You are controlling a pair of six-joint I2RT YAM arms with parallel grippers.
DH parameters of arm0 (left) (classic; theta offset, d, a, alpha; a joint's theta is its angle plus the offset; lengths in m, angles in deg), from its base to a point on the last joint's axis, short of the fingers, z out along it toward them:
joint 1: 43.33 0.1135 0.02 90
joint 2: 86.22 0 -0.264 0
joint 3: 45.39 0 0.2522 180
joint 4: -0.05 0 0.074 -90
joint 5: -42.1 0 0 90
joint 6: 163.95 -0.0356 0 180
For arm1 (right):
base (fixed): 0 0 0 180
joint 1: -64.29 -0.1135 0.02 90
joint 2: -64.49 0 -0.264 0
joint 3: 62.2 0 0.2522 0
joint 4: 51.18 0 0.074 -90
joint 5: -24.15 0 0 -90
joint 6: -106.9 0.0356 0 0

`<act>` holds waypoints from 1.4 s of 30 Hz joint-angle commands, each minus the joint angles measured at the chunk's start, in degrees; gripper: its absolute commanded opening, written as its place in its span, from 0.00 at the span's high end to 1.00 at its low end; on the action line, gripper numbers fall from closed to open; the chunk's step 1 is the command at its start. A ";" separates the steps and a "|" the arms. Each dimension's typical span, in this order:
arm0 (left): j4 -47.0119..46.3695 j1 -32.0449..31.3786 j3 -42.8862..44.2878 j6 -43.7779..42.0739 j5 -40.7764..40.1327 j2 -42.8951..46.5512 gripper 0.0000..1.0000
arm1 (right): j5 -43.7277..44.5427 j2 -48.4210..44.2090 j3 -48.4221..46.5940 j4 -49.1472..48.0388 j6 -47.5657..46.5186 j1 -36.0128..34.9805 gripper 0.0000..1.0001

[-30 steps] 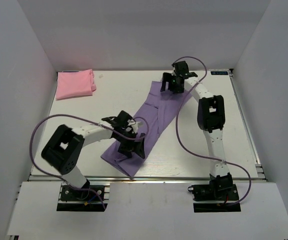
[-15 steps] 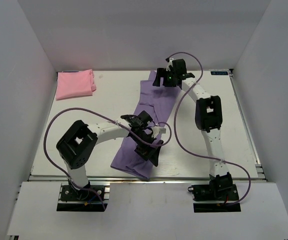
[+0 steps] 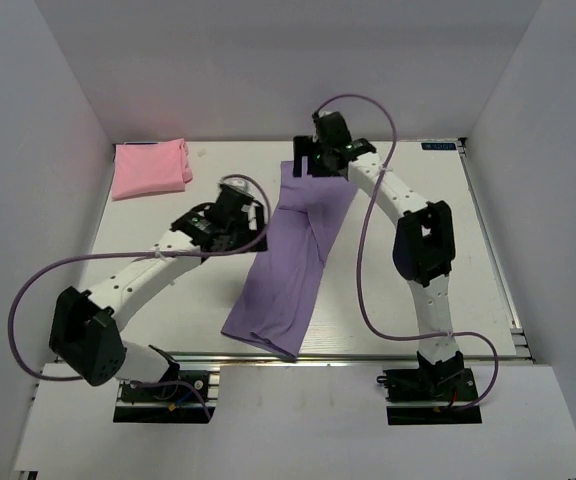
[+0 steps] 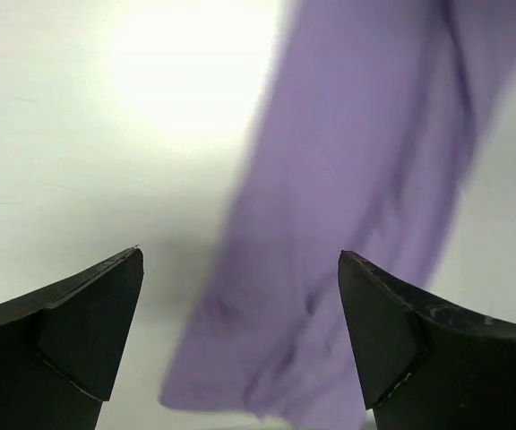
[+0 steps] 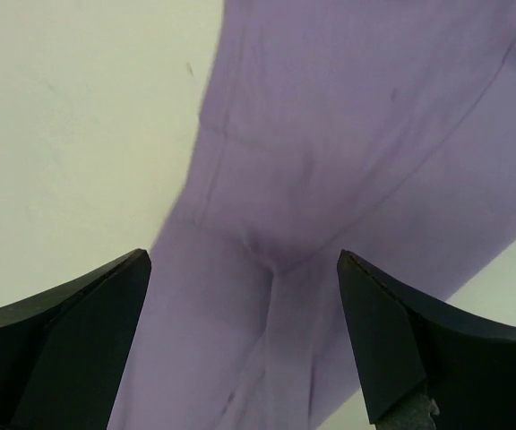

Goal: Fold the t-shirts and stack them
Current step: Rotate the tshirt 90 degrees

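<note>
The middle shirt (image 3: 293, 260) lay on the table (image 3: 478, 250), running from the far centre toward the near edge, between the two arms. The corner shirt (image 3: 151, 168) sat in the far left corner, well apart from it. The left gripper (image 3: 248, 226) was just left of the middle shirt; the right gripper (image 3: 306, 160) was over its far end.

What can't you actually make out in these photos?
- Top view: the right claw covers the far end of the purple t-shirt.
- Left wrist view: the shirt is blurred, so its folds are unreadable.
- Right wrist view: the picture edges cut off the shirt's ends.
- Pink t-shirt: seen only in the top view, too small to count layers.
</note>
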State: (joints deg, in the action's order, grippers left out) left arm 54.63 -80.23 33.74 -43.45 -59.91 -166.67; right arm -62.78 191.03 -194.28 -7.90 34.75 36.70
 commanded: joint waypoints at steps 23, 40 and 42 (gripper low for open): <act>-17.09 28.56 13.91 -8.26 13.42 -15.96 0.00 | 4.85 23.65 -11.40 12.77 8.88 7.19 0.10; -21.57 27.33 10.93 -15.21 31.34 -15.71 0.00 | -11.67 -8.81 5.01 -1.31 -10.64 7.91 0.10; -23.66 26.71 8.22 -12.85 34.83 -14.39 0.00 | -11.34 -12.53 16.02 -3.40 -10.38 6.68 0.10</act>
State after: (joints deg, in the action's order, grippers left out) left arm 34.08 -52.85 44.95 -57.59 -31.58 -185.79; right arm -69.82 186.70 -187.77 -6.88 25.61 44.35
